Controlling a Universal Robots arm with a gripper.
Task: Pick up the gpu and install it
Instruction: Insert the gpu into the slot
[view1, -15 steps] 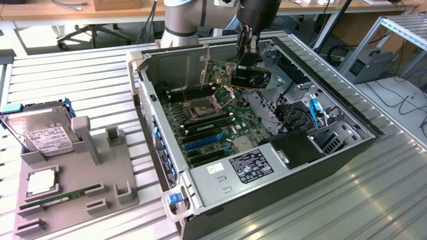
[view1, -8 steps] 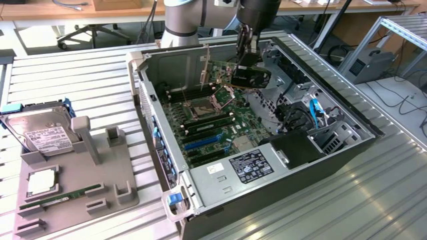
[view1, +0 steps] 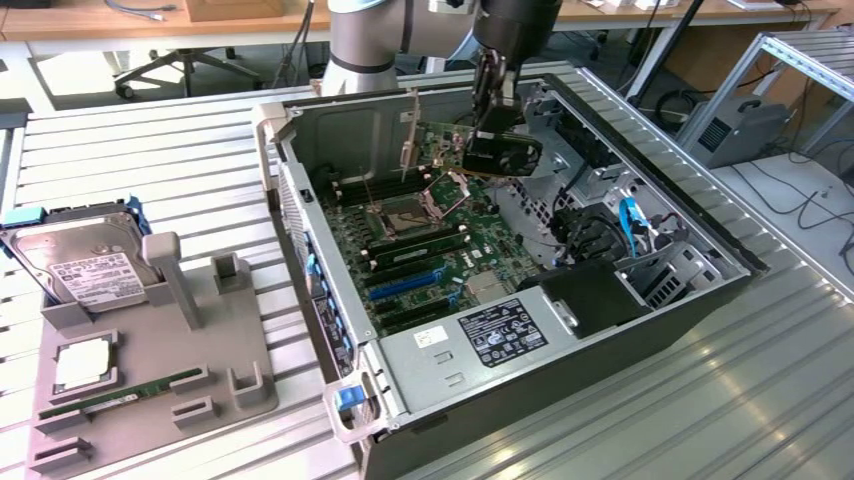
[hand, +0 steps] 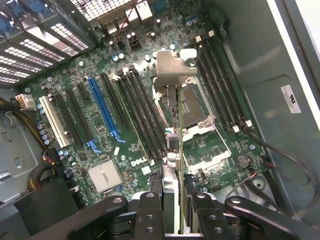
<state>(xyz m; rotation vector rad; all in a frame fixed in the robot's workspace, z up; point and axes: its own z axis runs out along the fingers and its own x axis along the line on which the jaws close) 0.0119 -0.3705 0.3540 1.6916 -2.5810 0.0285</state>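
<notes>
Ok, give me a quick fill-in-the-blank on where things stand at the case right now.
1. The claw is shut on the ____.
2. The held card hangs over the ____ inside the open case.
3. The hard drive sits in the grey holder at the exterior view's ____.

Missing words: gpu; motherboard; left.

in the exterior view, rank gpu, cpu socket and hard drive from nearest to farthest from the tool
1. gpu: held in the tool, above the open case.
2. cpu socket: on the motherboard below.
3. hard drive: on the tray, exterior view's left.
</notes>
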